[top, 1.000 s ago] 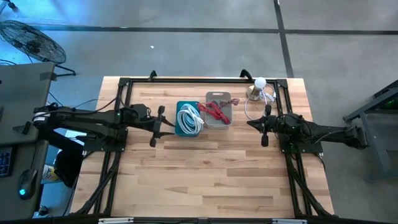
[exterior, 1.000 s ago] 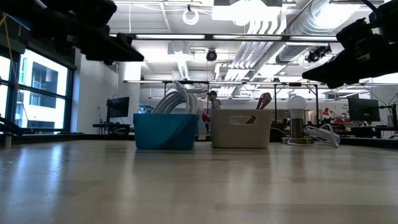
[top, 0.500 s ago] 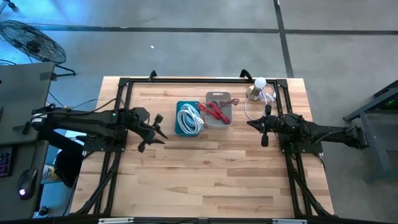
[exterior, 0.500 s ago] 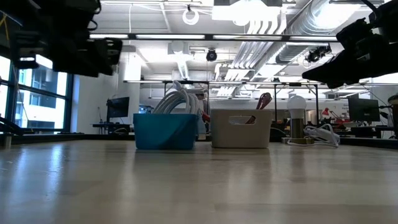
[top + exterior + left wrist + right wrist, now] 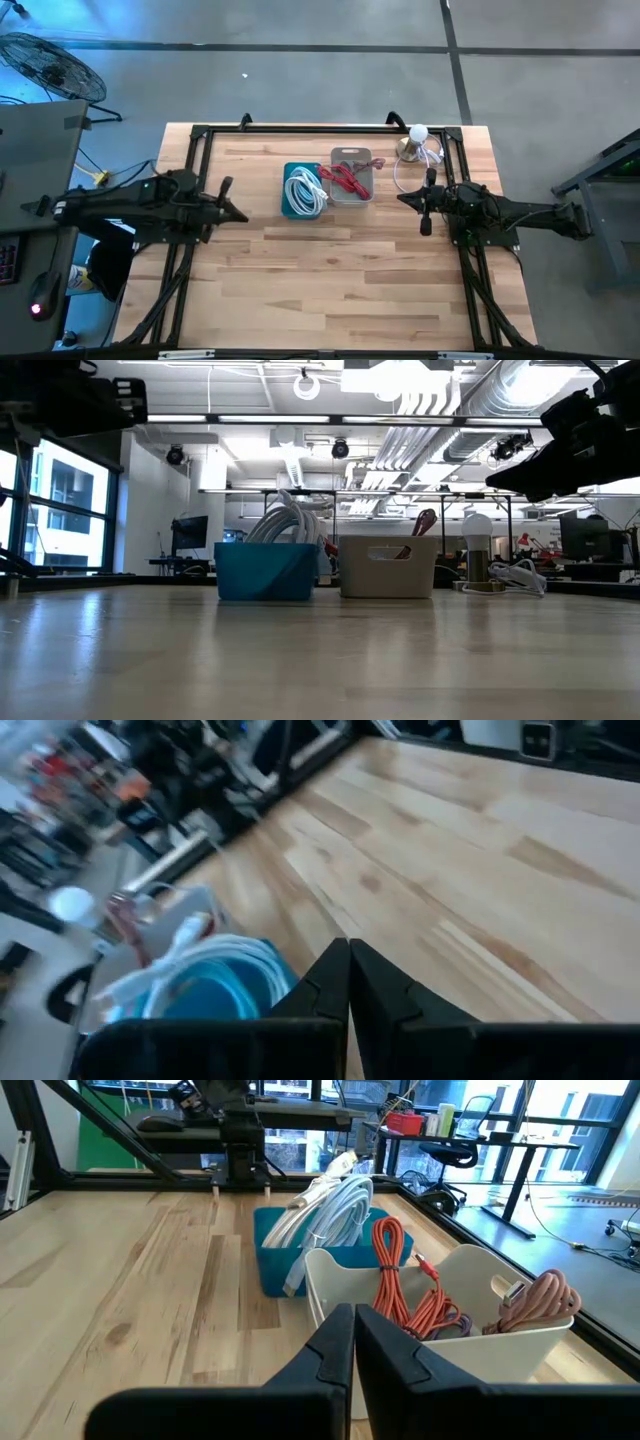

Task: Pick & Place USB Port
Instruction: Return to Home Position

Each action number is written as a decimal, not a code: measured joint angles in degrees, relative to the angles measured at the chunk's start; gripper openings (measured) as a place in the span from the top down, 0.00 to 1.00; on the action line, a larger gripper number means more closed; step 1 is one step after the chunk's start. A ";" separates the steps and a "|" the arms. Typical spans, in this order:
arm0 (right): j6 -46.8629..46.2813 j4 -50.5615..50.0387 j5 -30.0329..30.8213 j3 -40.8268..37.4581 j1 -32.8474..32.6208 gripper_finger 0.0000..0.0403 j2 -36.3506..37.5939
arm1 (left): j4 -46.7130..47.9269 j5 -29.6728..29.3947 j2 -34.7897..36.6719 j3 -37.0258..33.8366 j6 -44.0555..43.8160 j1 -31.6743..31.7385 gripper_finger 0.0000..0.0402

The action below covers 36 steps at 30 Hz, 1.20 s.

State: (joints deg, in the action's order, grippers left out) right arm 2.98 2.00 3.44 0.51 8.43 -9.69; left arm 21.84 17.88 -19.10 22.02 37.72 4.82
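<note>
A blue bin [image 5: 301, 193] holds a coil of white cable [image 5: 330, 1215]. Beside it, a white bin [image 5: 352, 178] holds red and pink cables [image 5: 400, 1285]. A USB port as such I cannot make out. Both bins stand on their bases at the table's far middle. My left gripper [image 5: 233, 206] hangs shut and empty, left of the blue bin [image 5: 215, 995]; its fingertips [image 5: 348, 970] meet. My right gripper [image 5: 405, 199] is shut and empty, right of the white bin [image 5: 440, 1330], level above the table.
A small lamp with a white bulb [image 5: 417, 134] and a loose white cord [image 5: 405, 170] sit at the far right corner. A black frame [image 5: 300, 127] runs along the table's far edge and sides. Bare wood [image 5: 330, 280] fills the near half.
My left gripper has drawn back from the blue bin toward the table's left edge, rolling as it went. Its fingers stood wide apart a second ago and have shut on nothing. The bins and cables have kept their places.
</note>
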 joint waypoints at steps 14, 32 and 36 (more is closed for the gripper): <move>0.00 -0.02 0.00 -0.02 0.00 0.99 0.00 | -10.72 1.02 9.82 -11.23 0.73 0.02 1.00; 0.00 -0.02 0.00 -0.02 0.00 0.99 0.00 | -21.48 2.86 11.17 -18.98 1.51 0.00 1.00; 0.00 -0.02 0.00 -0.02 0.00 0.99 0.00 | -24.75 2.62 11.18 -20.72 1.47 0.02 1.00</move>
State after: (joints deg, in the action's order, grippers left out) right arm 2.98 1.98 3.44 0.49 8.43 -9.69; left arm -2.91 20.50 -7.92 1.30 39.19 4.84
